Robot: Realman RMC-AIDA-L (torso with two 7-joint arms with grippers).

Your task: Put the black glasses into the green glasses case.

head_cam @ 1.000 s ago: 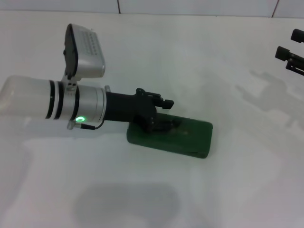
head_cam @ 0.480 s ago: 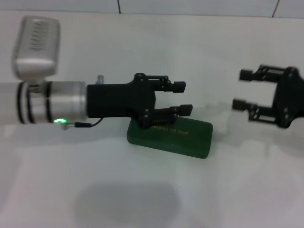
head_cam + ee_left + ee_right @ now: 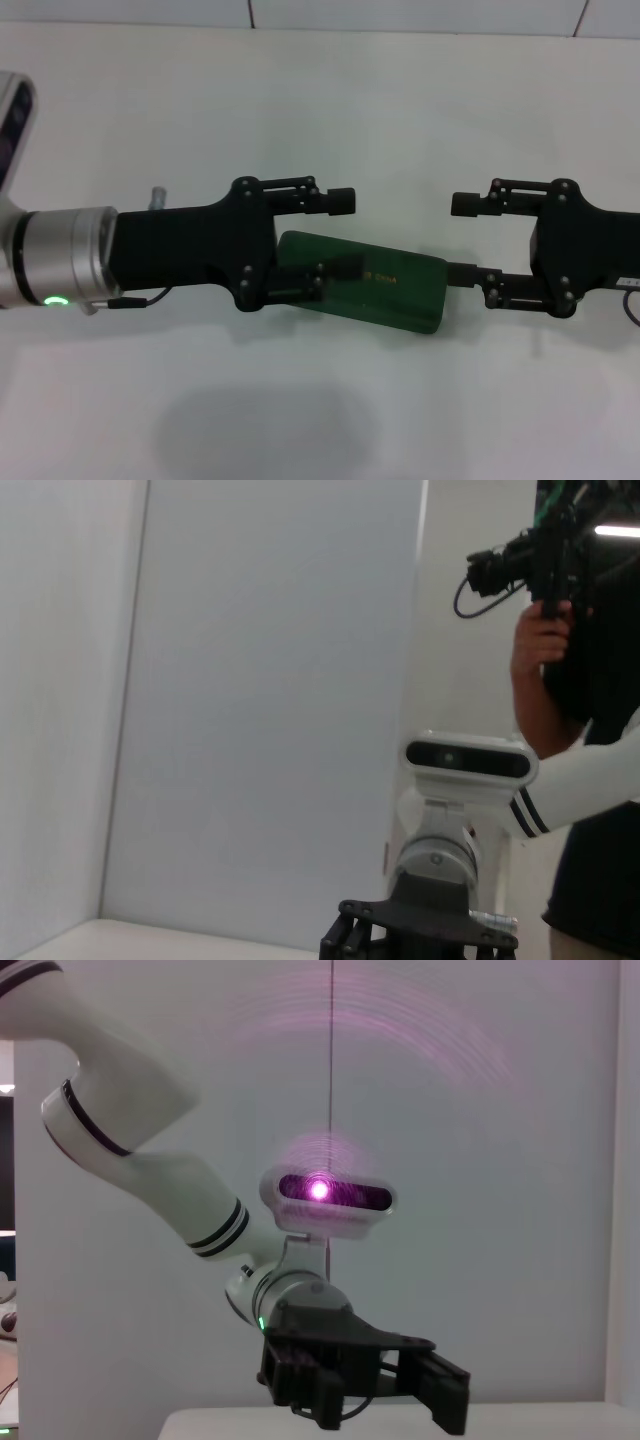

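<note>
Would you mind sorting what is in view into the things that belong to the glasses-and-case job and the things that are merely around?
Belonging to the job:
- green glasses case, closed, on the table
- left gripper, open, at the case's left end
- right gripper, open, at the case's right end
- the black glasses are not visible

Merely around:
- white table
- person holding a camera, behind the robot

Matte black left hand [image 3: 340,232] being joined to a silver wrist cuff, green indicator light glowing, matching black right hand [image 3: 462,238] showing small screws
</note>
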